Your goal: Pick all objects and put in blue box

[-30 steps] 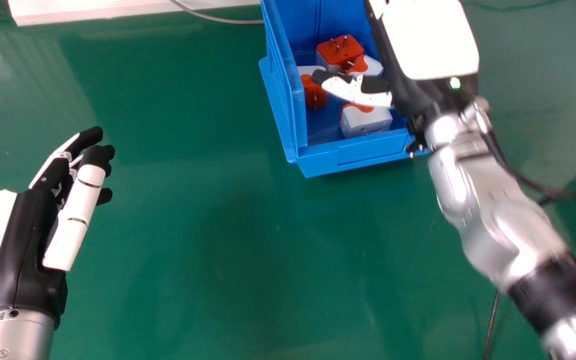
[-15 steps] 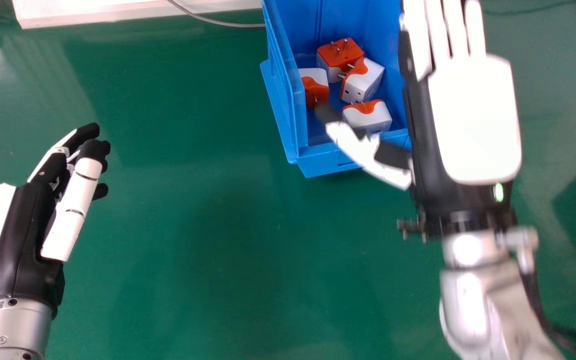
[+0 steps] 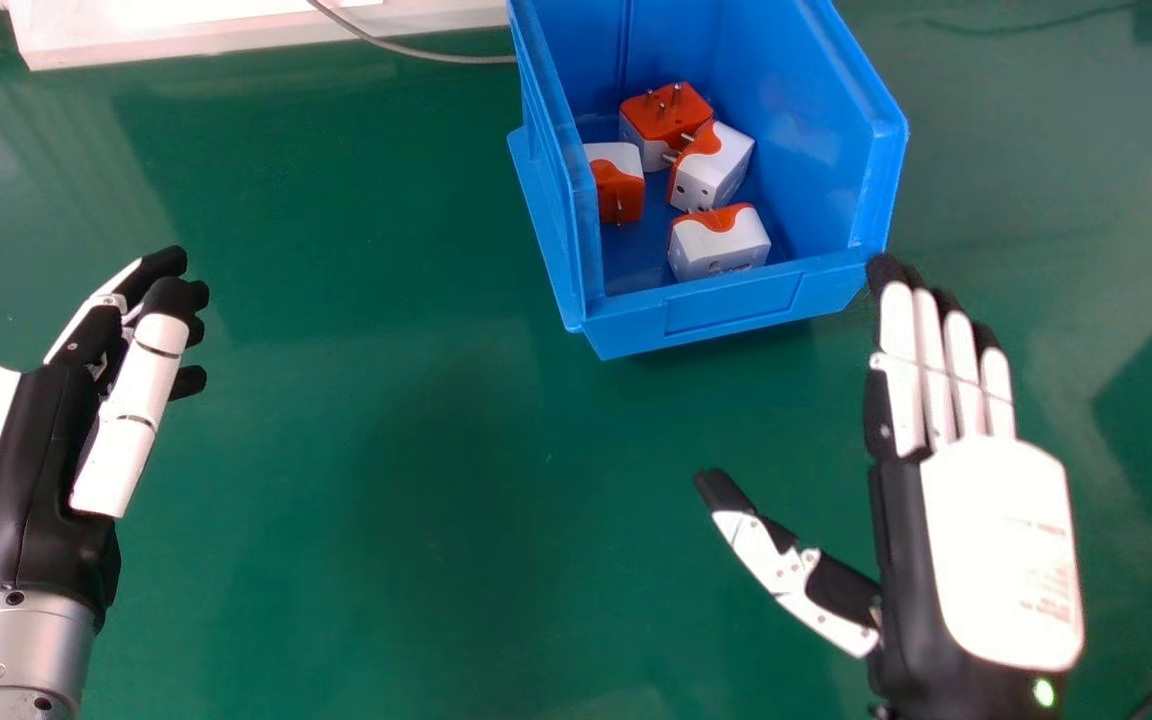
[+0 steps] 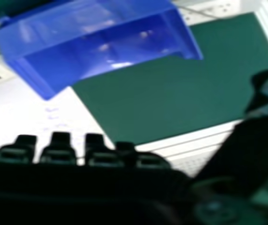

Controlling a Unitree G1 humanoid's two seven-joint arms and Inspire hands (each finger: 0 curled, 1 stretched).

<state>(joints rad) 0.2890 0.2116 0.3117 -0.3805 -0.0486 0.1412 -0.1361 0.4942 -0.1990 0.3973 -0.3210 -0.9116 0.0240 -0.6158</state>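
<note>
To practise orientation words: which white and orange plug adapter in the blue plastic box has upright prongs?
The rearmost adapter: its prongs point up, unlike those of the other three.

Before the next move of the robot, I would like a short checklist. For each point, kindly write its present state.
1. Four plug adapters inside the blue box: ok.
2. Box upright, opening upward: ok.
3. Right robot hand open and holding nothing: ok.
4. Right robot hand not touching the box: cannot tell; its fingertips show close to the near right corner.
5. Left robot hand away from the box, holding nothing: ok.
6. No adapters lying beyond the head view's edges: cannot tell.
</note>
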